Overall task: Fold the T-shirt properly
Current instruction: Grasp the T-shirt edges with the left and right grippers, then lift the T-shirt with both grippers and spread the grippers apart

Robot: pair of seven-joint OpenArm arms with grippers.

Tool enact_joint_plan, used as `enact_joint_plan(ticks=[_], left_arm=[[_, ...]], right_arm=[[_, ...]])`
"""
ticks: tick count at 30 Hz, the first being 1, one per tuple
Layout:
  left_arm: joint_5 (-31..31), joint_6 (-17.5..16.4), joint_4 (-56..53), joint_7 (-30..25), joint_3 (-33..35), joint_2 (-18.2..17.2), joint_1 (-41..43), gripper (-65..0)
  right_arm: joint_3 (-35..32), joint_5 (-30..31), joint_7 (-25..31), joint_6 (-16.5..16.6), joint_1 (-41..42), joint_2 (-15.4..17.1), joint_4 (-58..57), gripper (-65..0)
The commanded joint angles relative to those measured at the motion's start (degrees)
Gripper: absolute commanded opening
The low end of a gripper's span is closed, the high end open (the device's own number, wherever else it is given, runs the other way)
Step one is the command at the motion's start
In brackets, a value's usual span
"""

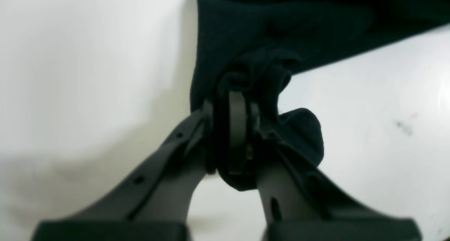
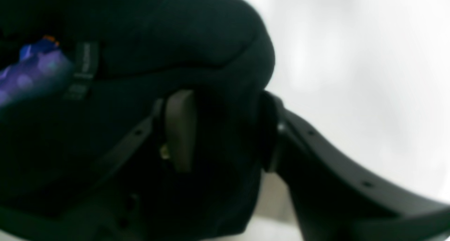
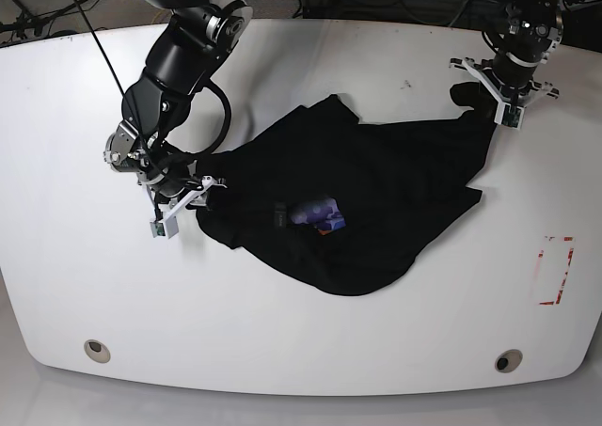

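The black T-shirt lies crumpled across the middle of the white table. A bit of its purple and orange print shows near the centre. My left gripper is at the shirt's far right corner. In the left wrist view it is shut on a bunched fold of T-shirt. My right gripper is at the shirt's left edge. In the right wrist view its jaws stand apart with thick black cloth between them, and the purple print and a neck label lie to the left.
A red rectangle outline is marked on the table at the right. Two round holes sit near the front edge. Cables and equipment stand beyond the table's far edge.
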Motion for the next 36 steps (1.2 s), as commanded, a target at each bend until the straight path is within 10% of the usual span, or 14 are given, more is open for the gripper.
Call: enact_joint_plan(ticks=[1,7,16,23,36], left_arm=[[0.1,0.4,0.9,-0.8,-0.4,0.1,0.1,-65.0],[0.2,0.4,0.9,-0.8,-0.4,0.2,0.0,-65.0],[0.1,0.4,0.9,-1.2,-4.0,0.3,0.0,-65.0],[0.0,0.4,2.1,-12.7,-9.9,2.8,1.3,-65.0],[0.2,-6.8,5.8,-12.7,-12.6,3.0,-6.2,-65.0]], right_arm=[[-1.3,-2.4,-5.2,-0.1,-1.2,-0.4,0.0,-44.2],[-3.1,-2.4,-5.4,-0.1,-3.2,-0.5,0.6,-65.0],[-3.2,-2.4,-8.2,-0.1,-8.1,-0.6,13.1,-65.0],[-3.2,6.1,-13.1,-0.1,-14.2,1.3,28.0,-65.0],[-3.4,13.3,-18.0,-0.1,-9.8,4.8,38.9,-65.0]])
